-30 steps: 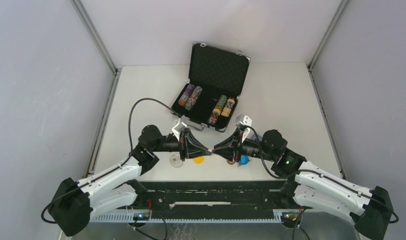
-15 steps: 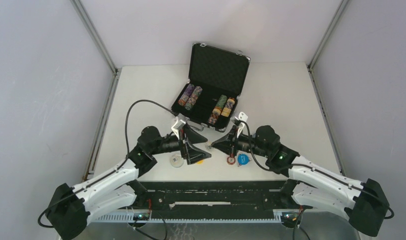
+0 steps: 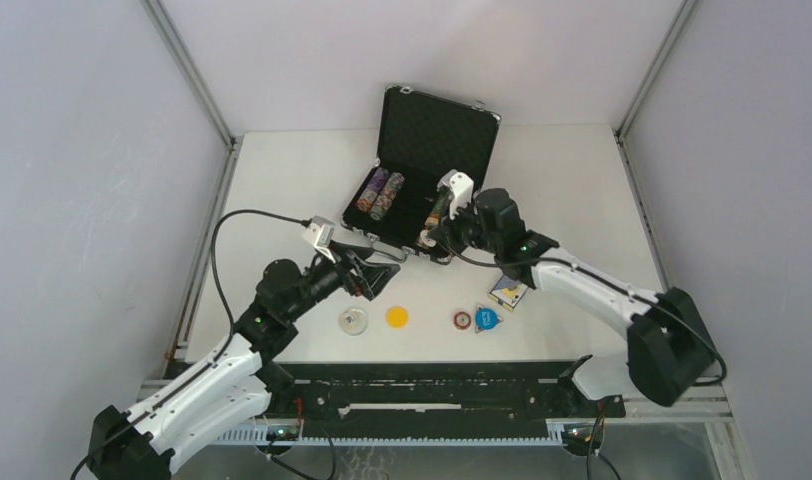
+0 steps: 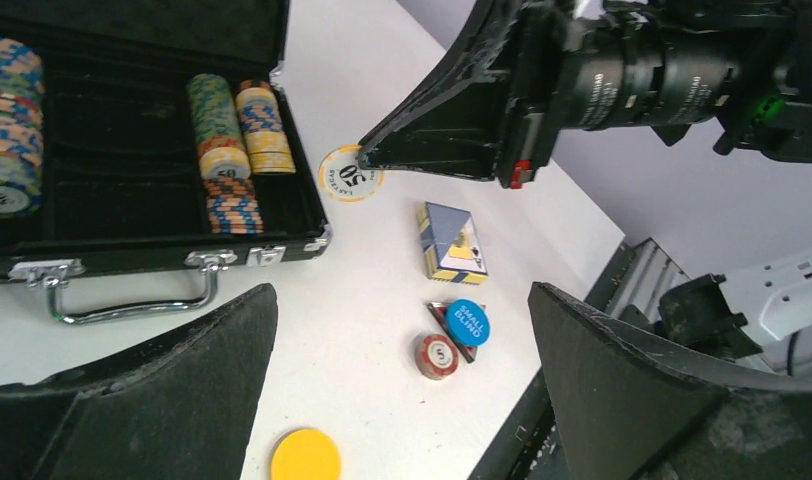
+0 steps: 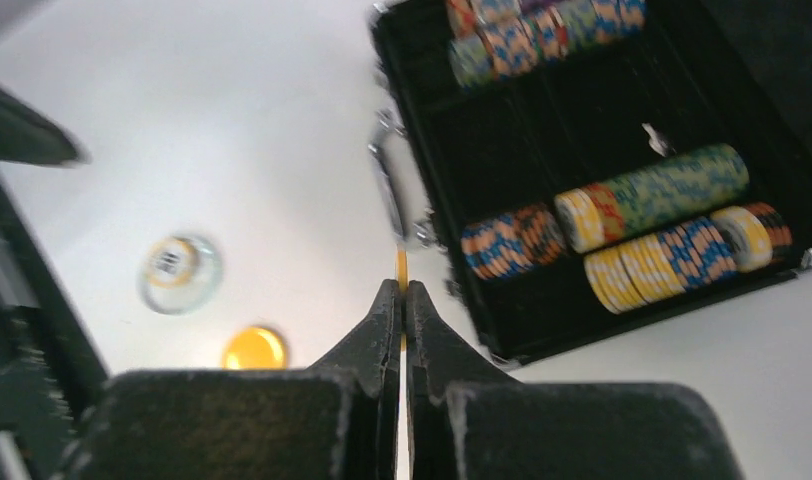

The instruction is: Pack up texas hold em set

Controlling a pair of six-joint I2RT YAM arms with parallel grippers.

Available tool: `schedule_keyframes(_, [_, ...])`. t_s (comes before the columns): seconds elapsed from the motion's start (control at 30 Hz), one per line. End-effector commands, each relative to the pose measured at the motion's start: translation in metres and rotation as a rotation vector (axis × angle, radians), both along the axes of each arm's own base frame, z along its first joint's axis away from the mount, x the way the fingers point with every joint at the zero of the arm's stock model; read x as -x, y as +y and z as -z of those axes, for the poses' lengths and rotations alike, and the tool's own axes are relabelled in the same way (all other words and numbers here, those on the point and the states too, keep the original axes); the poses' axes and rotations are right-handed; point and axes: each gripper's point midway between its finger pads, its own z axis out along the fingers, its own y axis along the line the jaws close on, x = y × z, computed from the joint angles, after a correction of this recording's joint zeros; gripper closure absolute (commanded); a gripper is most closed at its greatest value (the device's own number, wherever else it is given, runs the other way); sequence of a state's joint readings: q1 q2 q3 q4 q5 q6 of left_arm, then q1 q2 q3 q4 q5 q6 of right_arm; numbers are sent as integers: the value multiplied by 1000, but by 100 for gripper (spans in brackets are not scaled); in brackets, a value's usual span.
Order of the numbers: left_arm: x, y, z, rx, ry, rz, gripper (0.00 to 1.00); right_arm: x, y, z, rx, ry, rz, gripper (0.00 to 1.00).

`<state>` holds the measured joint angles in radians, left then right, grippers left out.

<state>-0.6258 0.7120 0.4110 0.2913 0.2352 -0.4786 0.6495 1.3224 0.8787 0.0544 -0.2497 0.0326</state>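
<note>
- Yellow-rimmed 50 chip (image 4: 349,175) sits just off the front right corner of the black briefcase (image 3: 437,125), pinched in my right gripper (image 5: 402,290).
- I see the right jaws nearly closed, the chip edge-on between the tips.
- That arm is stretched forward, its wrist above the case's front edge.
- My left gripper (image 4: 400,295) is spread wide and holds nothing. It hovers just short of the handle (image 4: 132,305), pointing at the case.
- On the near side of the case lie the card deck (image 4: 452,243), blue token (image 4: 469,323), red chip (image 4: 436,355), yellow token (image 4: 306,457) and clear token (image 3: 353,321).
</note>
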Motion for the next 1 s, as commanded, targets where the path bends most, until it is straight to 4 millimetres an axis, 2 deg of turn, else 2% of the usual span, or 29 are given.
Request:
schedule_keyframes(0.0, [-11, 13, 7, -28, -6, -87, 0, -25, -11, 21, 155, -51, -73, 100])
schedule_keyframes(0.2, [-16, 16, 14, -50, 4, -110, 0, -56, -29, 45, 206, -12, -59, 100])
schedule_keyframes(0.43, [-22, 19, 17, -55, 11, -124, 0, -79, -30, 77, 237, 55, -53, 100])
schedule_keyframes(0.5, [-22, 19, 19, -59, 10, -126, 0, -82, -28, 82, 245, 75, -60, 100])
schedule_keyframes(0.67, [-24, 23, 20, -65, 11, -139, 0, -88, -20, 82, 240, 83, -73, 100])
schedule_keyframes(0.8, [-23, 25, 19, -63, 6, -146, 0, -92, -24, 84, 258, 93, -55, 100])
schedule_keyframes(0.97, [-23, 24, 20, -63, 9, -141, 0, -92, -28, 95, 317, 146, -52, 100])
